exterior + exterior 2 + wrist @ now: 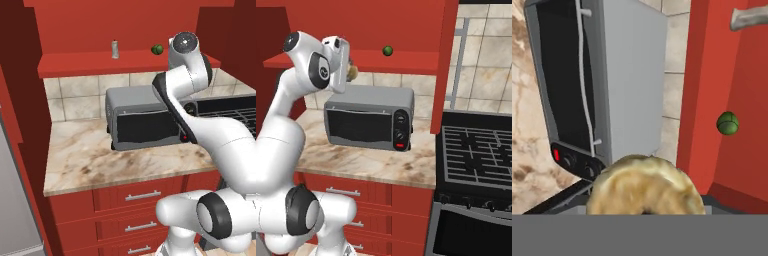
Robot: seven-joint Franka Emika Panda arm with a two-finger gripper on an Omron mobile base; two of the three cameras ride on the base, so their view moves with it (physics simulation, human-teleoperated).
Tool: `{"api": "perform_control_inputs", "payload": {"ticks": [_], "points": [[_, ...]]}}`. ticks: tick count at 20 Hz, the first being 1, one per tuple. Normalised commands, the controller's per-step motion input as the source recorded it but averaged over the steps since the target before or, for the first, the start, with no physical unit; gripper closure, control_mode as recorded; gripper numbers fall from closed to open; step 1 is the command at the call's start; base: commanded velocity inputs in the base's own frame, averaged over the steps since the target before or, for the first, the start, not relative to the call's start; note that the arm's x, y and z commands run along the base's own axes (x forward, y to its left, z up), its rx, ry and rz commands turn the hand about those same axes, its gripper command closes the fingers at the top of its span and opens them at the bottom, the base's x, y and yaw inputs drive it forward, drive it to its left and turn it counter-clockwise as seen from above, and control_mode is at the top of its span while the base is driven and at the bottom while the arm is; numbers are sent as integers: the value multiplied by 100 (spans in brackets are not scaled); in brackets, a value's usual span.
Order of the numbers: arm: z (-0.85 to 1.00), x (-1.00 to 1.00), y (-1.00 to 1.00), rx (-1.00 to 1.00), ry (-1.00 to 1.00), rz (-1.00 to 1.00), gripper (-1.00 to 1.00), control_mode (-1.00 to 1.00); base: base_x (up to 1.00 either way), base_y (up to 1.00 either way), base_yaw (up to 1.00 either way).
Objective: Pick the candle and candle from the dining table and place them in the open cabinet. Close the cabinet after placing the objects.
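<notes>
Squat olive-gold candle [646, 185], axis toward camera

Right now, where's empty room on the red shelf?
Bare shelf lies left of the slim candle, and between it and the green ball. In front it is crowded: the gripper holds the squat candle there.

White robot arm [210, 125] rising from lower right across a grey toaster oven [142, 120] on a beige marble tabletop [90, 160], red drawers [140, 197] below, slim grey candle [115, 49] and small green ball [157, 49] on the red cabinet [90, 65] shelf, black stove [230, 107] at right.
</notes>
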Motion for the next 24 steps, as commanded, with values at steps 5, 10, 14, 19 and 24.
{"api": "perform_control_inputs", "payload": {"ticks": [5,10,14,19,24], "points": [[2,41,-3,2,0,0,100,-100,0,0,0],[-1,47,-11,4,-1,0,100,-100,0,0,0],[0,37,-7,4,-1,0,100,-100,0,0,0],[0,44,-3,3,0,0,100,-100,0,0,0],[5,45,-2,2,0,0,100,-100,0,0,0]]}}
